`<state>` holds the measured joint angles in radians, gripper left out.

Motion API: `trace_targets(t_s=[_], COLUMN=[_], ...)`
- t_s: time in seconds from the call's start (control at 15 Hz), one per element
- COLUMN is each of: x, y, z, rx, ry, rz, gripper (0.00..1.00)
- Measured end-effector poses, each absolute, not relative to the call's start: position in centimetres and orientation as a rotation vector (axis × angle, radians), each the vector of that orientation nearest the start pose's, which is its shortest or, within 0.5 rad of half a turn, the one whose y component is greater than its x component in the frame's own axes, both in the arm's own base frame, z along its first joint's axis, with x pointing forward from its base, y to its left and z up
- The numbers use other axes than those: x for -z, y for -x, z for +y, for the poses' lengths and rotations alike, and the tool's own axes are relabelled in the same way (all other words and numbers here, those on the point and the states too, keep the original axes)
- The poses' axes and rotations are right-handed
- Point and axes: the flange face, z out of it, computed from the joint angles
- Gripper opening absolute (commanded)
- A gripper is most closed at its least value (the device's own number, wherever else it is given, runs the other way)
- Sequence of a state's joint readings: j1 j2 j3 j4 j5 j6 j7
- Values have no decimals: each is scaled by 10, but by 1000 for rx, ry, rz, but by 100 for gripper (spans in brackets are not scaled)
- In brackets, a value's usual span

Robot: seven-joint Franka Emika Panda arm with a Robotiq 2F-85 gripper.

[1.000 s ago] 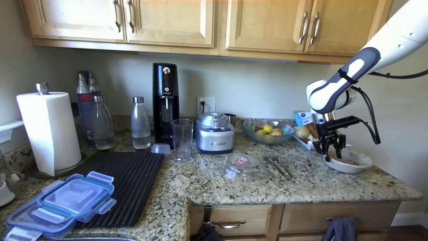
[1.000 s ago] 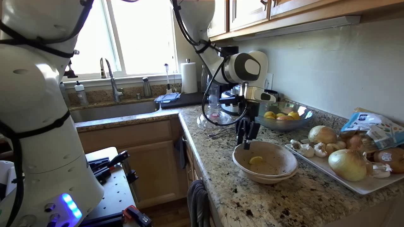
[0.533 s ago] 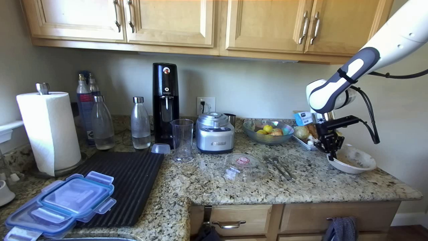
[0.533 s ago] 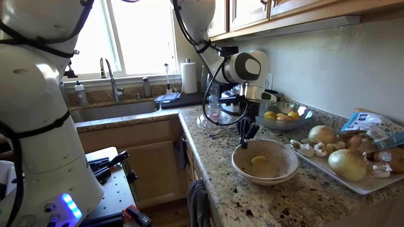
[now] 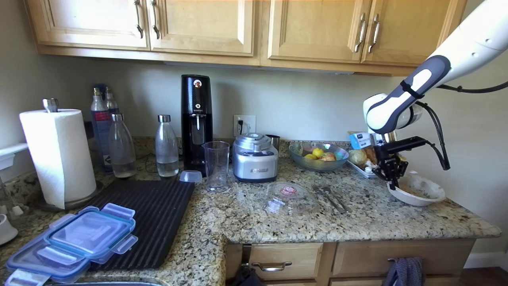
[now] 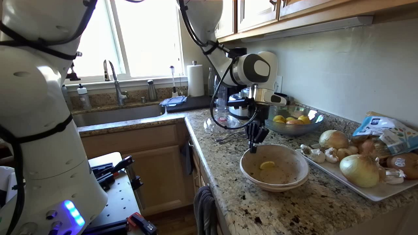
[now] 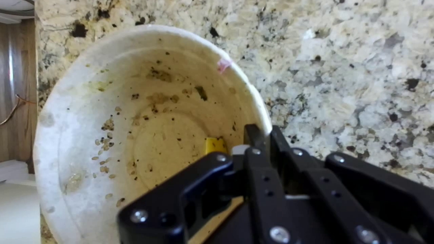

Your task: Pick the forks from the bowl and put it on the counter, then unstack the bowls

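Over counter point(image 7: 339, 81), pincer point(image 7: 265, 133) pinching upper bowl point(image 7: 166, 132) rim

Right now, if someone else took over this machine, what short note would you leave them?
Gripper: shut on the rim of the upper bowl; whether it also pinches the lower bowl, I can't tell.
Things: the upper bowl sits nested in the lower one; the forks lie on the counter.
Done: forks out.
Left: unstack, lifting the upper bowl away. Its yellow wedge might slide if tilted.
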<state>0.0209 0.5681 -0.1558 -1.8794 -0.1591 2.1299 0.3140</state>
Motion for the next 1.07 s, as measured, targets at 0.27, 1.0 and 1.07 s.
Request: trace_targets(t_s=[0.27,1.0,1.07], x=[-192,-210,-210], y=[-594,-596,-596], z=[-79,-67,-67], rx=[-511,-572,-575], ry=[3297,3292,3290], rz=[465,265,246], gripper=[7,34,41])
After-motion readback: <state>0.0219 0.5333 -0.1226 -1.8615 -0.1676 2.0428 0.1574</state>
